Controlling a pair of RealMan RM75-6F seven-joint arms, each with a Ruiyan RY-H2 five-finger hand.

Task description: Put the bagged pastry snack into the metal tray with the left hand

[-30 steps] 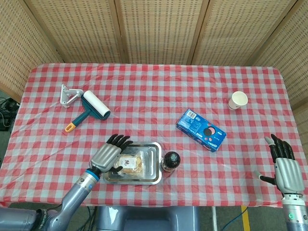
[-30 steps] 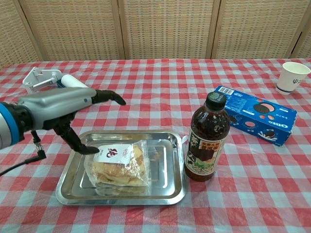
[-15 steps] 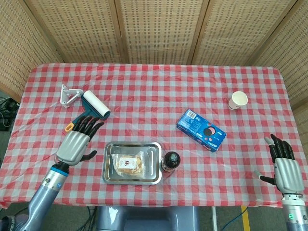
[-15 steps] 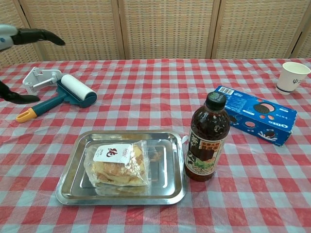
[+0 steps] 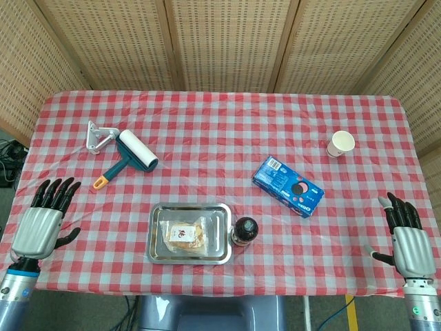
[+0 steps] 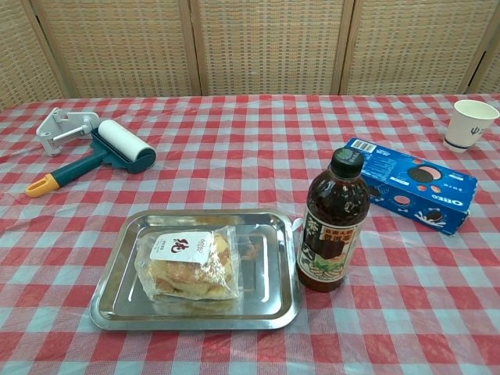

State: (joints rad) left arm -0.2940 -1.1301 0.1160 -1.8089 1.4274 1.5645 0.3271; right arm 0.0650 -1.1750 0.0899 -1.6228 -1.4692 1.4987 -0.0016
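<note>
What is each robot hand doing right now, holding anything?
Left robot hand: open, fingers spread, holding nothing.
Right robot hand: open, fingers apart, holding nothing.

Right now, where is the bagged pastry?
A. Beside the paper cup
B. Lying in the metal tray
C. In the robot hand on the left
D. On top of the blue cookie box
B: the pastry lies flat inside the tray, next to the bottle, while the left robot hand is open and well off to the side, holding nothing.

One tray (image 6: pixel 109 301), snack bag (image 6: pixel 190 266), bottle (image 6: pixel 333 223), cookie box (image 6: pixel 410 184), cup (image 6: pixel 470 123), roller (image 6: pixel 98 152).
</note>
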